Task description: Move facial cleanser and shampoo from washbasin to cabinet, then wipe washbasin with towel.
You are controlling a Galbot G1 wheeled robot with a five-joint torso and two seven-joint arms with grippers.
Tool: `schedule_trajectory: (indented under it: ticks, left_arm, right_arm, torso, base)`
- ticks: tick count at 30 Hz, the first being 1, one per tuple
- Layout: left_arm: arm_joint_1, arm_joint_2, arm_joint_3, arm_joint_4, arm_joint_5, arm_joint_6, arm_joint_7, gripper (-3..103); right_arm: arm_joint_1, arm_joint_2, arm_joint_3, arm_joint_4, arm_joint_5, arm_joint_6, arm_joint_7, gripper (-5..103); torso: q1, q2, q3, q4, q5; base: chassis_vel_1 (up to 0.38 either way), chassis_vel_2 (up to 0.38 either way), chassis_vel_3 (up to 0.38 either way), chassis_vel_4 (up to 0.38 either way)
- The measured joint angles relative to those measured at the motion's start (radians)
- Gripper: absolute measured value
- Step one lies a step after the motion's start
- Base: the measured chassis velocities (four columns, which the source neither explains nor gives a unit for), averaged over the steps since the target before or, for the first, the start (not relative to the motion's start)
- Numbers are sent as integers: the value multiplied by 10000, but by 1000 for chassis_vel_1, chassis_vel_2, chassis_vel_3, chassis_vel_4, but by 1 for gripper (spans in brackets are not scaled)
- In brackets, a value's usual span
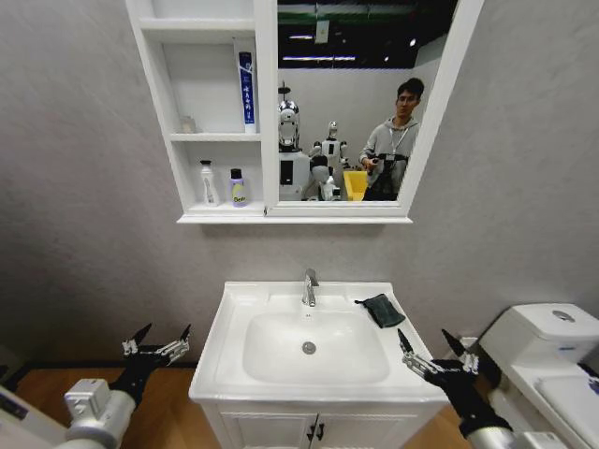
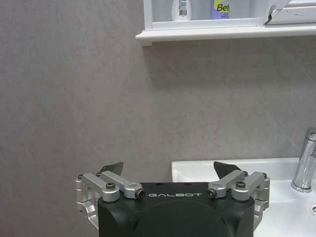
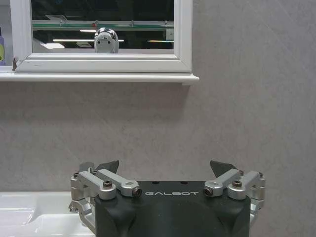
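Fingers of both grippers are spread and hold nothing. Relative to the washbasin (image 1: 234, 323), the right gripper (image 1: 433, 353) hovers at its right front corner, the left gripper (image 1: 156, 344) off its left side. On the rim's right rear lies the towel (image 1: 381, 309), nearer the right gripper; its long axis runs diagonally from the tap toward that corner.

left claw (image 1: 160, 336) low, fingers spread; right claw (image 1: 429, 346) likewise

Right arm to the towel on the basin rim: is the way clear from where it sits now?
Probably yes. The right gripper is open beside the washbasin's right edge, and nothing lies between it and the towel on the rear right rim.
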Motion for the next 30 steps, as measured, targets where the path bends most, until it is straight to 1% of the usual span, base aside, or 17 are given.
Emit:
schedule_trajectory:
  ticks: [7, 11, 14, 16, 17, 18, 19, 20, 21, 22, 23, 24, 28, 29, 30]
  left_arm:
    - [0, 0, 0, 0, 0, 0, 0, 100]
    - [0, 0, 0, 0, 0, 0, 0, 100]
    - [0, 0, 0, 0, 0, 0, 0, 100]
    - [0, 0, 0, 0, 0, 0, 1, 100]
    - [0, 0, 0, 0, 0, 0, 1, 100]
    - [0, 0, 0, 0, 0, 0, 0, 100]
    - [0, 0, 0, 0, 0, 0, -1, 100]
    - [0, 0, 0, 0, 0, 0, -1, 100]
    - [0, -1, 0, 0, 0, 0, 0, 100]
    - [0, 0, 0, 0, 0, 0, 2, 100]
    - [0, 0, 0, 0, 0, 0, 2, 100]
    - [0, 0, 0, 1, 0, 0, 1, 100]
    - [0, 0, 1, 0, 0, 0, 5, 100]
    - [1, 0, 0, 0, 0, 0, 2, 100]
    - [0, 0, 0, 0, 0, 0, 2, 100]
  right_arm:
    - [0, -1, 0, -5, 3, -5, 3, 100]
    - [0, -2, -1, -9, 5, -7, 3, 100]
    - [0, -2, -1, -9, 6, -9, 4, 100]
    - [0, -2, -2, -11, 8, -11, 4, 100]
    - [0, -2, -2, -11, 8, -11, 4, 100]
    - [1, -2, -1, -11, 8, -11, 4, 100]
    - [0, -2, -1, -11, 9, -11, 4, 100]
    - [0, -2, -1, -11, 9, -11, 4, 100]
    - [0, -4, -1, -11, 9, -12, 4, 100]
    - [0, -4, -2, -11, 10, -12, 4, 100]
    - [0, -4, -2, -11, 10, -12, 4, 100]
    - [0, -4, -2, -11, 9, -12, 4, 100]
    - [1, -4, -3, -11, 10, -11, 4, 100]
    - [1, -3, -2, -11, 11, -12, 5, 100]
    - [0, -4, -2, -9, 10, -11, 5, 100]
  torso:
    - [1, -1, 0, -1, 1]
    - [-1, 0, 0, 0, 3]
    - [-2, 0, -1, -1, -4]
    - [-1, 0, -1, -4, 7]
    - [-1, 0, -1, -4, 7]
    - [-2, 1, -2, 0, -8]
    - [-3, 1, -1, -2, 0]
    - [-3, 1, -1, -2, 0]
    - [-2, 0, 0, 2, 1]
    - [2, -2, 2, -2, 4]
    - [2, -2, 2, -2, 4]
    - [-3, 1, -2, -1, -8]
    - [0, 0, 1, -1, 6]
    - [-5, 2, -3, -2, -4]
    - [-9, 5, -4, -2, 0]
  base:
    - [97, -122, -68, 118]
    - [181, -194, -158, 186]
    - [227, -234, -222, 207]
    - [243, -237, -250, 232]
    - [266, -237, -254, 237]
    - [281, -272, -254, 251]
    - [281, -286, -261, 251]
    - [281, -286, -261, 251]
    - [301, -311, -331, 287]
    - [349, -311, -339, 330]
    - [349, -311, -339, 330]
    - [316, -335, -339, 353]
    - [351, -351, -373, 362]
    - [368, -385, -368, 381]
    - [369, -385, -353, 355]
